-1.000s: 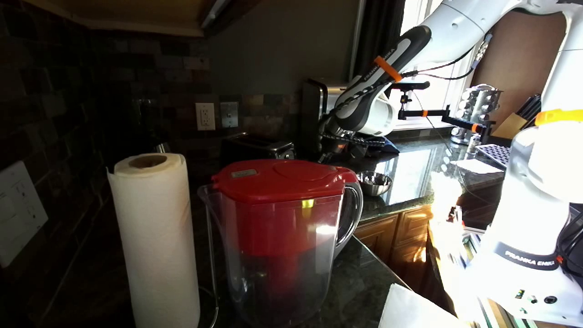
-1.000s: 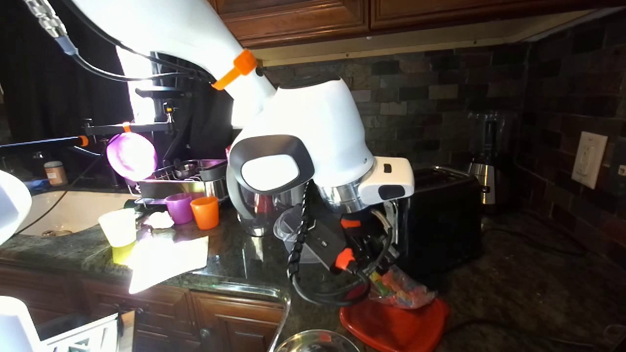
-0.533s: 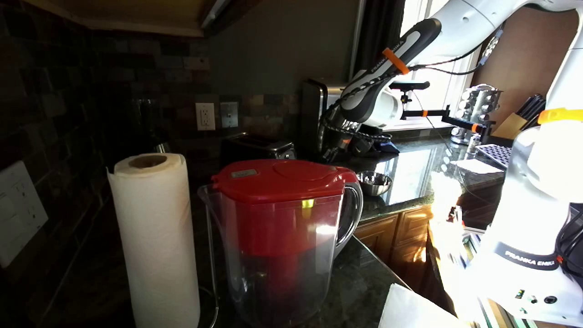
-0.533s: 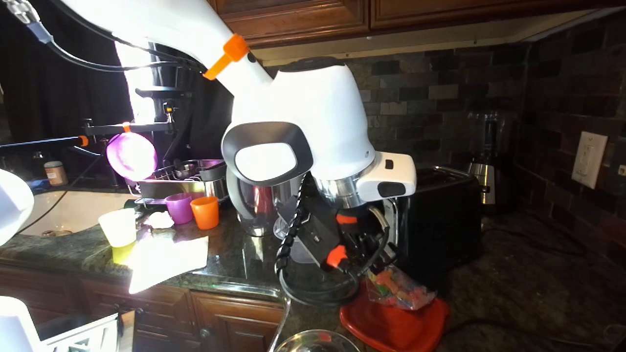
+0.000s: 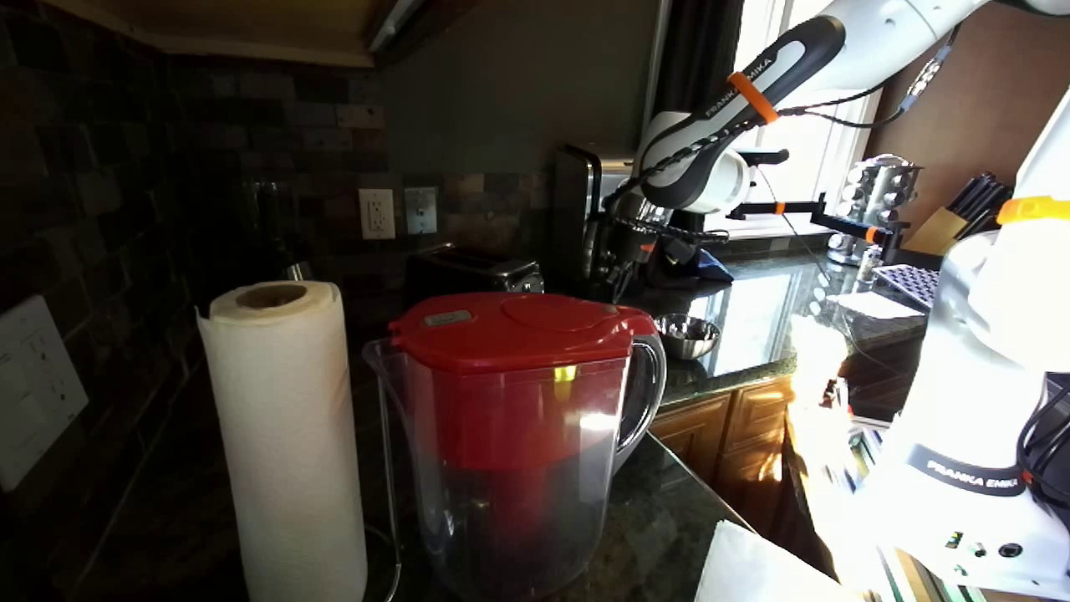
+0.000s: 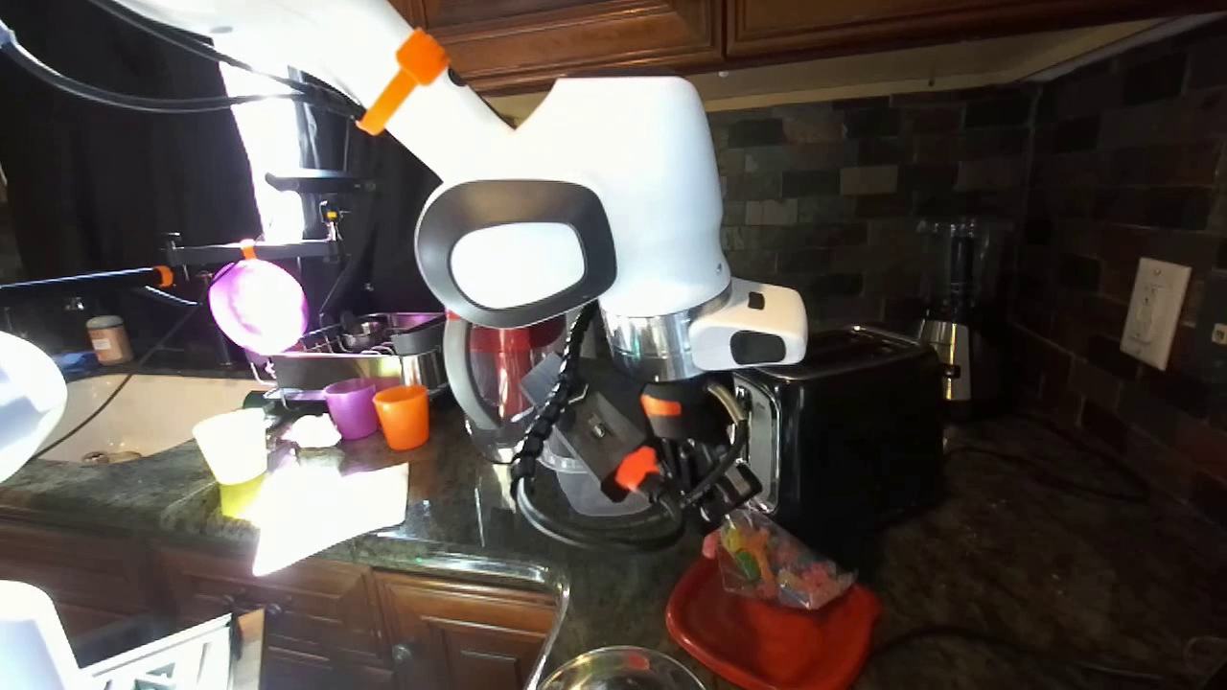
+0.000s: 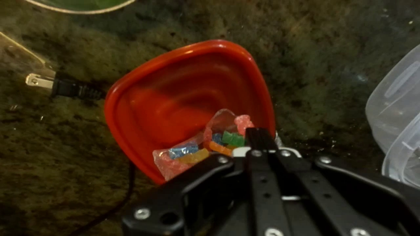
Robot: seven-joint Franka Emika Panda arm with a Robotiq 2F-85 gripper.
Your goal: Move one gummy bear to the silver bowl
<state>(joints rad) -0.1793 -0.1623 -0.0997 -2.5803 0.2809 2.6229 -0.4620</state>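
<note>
A clear bag of colourful gummy bears (image 6: 781,565) lies in a red dish (image 6: 738,628); the bag also shows in the wrist view (image 7: 187,152). A pink gummy bear (image 7: 243,122) shows at the bag's edge, just past my fingertips in the wrist view. It shows left of the bag in an exterior view (image 6: 709,544), below the gripper. My gripper (image 6: 736,496) is above the bag, its fingers together (image 7: 261,132) with nothing visible between them. The silver bowl (image 6: 621,671) stands in front of the dish and also shows in an exterior view (image 5: 685,336). A reddish patch inside it is unclear.
A black toaster (image 6: 853,431) stands close behind the gripper. A clear plastic container (image 6: 594,489) is left of it. A black plug (image 7: 65,87) lies beside the dish. A red-lidded pitcher (image 5: 518,376) and paper towel roll (image 5: 284,443) stand on the counter.
The arm has risen, and the gripper has moved up and left in an exterior view. The bag stays in the red dish, and the pink bear beside it now shows clearly.
</note>
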